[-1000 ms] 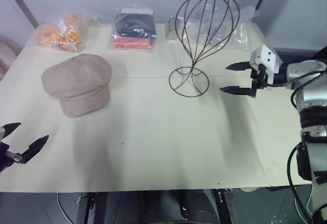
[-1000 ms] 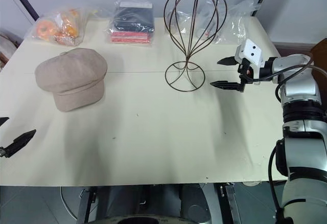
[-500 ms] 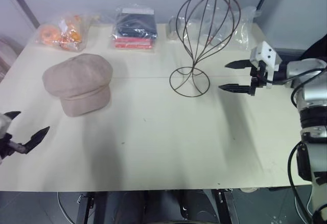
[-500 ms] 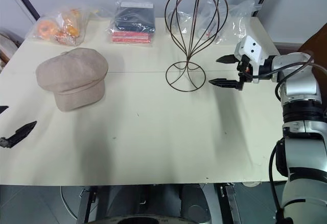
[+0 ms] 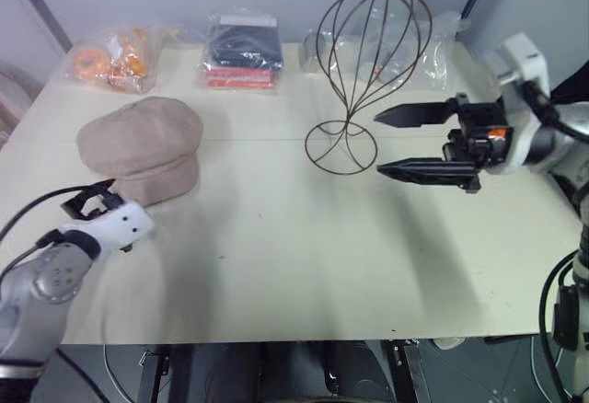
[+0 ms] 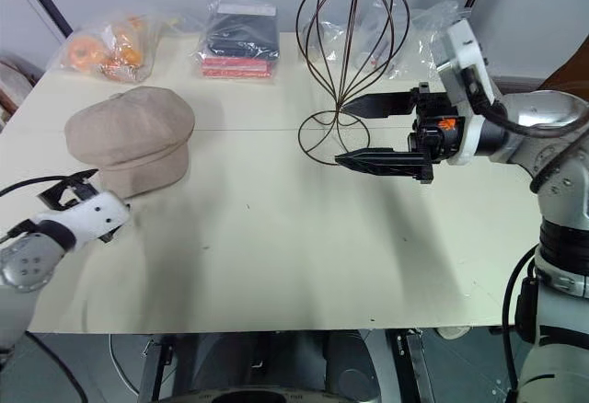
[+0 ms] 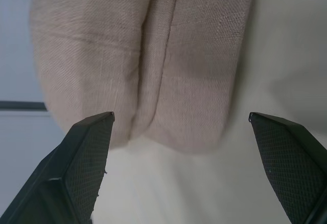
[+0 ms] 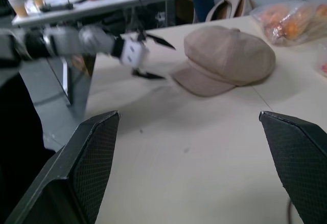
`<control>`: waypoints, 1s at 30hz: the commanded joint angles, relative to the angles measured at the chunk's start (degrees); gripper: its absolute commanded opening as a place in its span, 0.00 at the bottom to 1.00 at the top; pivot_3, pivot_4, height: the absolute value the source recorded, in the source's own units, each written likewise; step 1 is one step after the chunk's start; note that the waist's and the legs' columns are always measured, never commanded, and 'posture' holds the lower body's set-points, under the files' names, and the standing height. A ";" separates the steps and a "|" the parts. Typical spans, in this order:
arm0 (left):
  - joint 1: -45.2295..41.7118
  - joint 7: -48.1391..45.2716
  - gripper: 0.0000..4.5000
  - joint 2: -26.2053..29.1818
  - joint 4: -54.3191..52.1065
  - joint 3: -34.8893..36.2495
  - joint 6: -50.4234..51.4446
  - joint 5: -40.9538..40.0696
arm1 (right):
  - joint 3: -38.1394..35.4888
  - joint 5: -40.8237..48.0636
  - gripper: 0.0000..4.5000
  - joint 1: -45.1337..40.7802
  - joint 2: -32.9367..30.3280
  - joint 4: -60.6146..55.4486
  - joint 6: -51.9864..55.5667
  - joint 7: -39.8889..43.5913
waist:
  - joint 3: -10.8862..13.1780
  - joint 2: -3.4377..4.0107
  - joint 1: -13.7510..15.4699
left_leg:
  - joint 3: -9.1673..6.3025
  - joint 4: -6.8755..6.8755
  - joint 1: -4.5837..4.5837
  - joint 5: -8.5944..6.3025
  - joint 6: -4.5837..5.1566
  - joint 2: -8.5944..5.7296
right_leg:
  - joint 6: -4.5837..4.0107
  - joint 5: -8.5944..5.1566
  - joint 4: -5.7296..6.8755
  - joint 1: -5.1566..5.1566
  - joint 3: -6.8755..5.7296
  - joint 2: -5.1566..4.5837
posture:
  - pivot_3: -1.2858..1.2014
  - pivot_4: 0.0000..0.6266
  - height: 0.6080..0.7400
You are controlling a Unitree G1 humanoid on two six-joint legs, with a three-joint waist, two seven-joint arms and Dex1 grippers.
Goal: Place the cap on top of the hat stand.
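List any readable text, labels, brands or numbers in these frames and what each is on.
None can be read.
Dark packet in clear plastic at the table's far edge: no legible print.
Orange bag: no legible print.
Clear bag behind the hat stand: nothing readable.
Cap: plain fabric, no label showing.
Right claw: an orange spot on its body, no characters.

Cap (image 5: 140, 149) lies left of hat stand (image 5: 368, 63).
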 commanded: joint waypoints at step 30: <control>-49.67 11.12 0.01 -6.19 31.11 -7.90 -19.40 1.20 | -14.18 7.83 1.00 4.10 -10.82 -3.60 -1.26 -14.68 | -0.07 0.05 1.39 | -0.18 1.03 -0.46 0.01 0.01 -0.11 | 0.22 0.11 0.63 -0.06 -0.28 0.04 | 0.52 0.24 1.00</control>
